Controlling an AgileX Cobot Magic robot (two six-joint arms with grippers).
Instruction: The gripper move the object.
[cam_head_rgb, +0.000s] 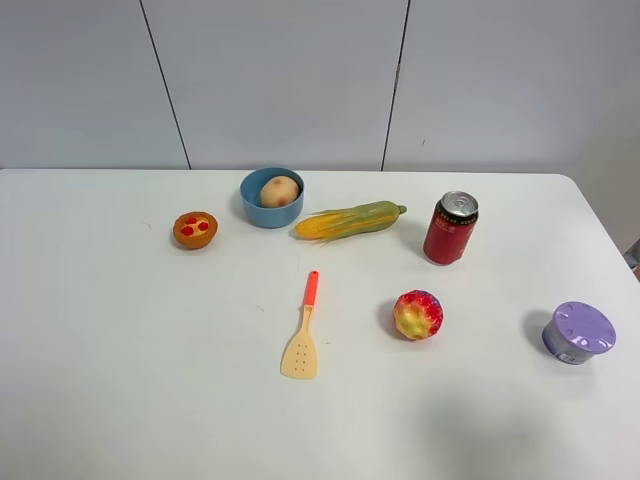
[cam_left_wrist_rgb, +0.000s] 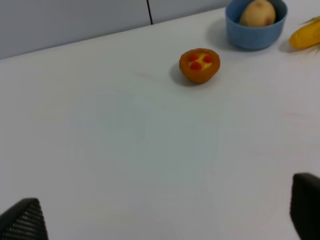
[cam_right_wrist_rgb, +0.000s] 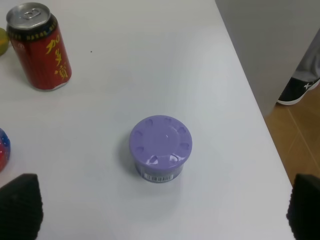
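Left wrist view, potato (cam_left_wrist_rgb: 258, 13) in blue bowl (cam_left_wrist_rgb: 255, 35), far beyond left end effector (cam_left_wrist_rgb: 165, 220)

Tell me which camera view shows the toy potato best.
The left wrist view: the toy potato looks largest there, sitting in the blue bowl. The exterior high view shows it smaller, from above. The right wrist view misses it.

One potato (cam_head_rgb: 279, 190), one bowl (cam_head_rgb: 250, 205), one can (cam_head_rgb: 450, 228), one spatula (cam_head_rgb: 303, 335).

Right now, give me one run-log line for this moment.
potato: in blue bowl, untouched | left gripper: open, empty, well short of bowl | right gripper: open, empty, well short of purple tub
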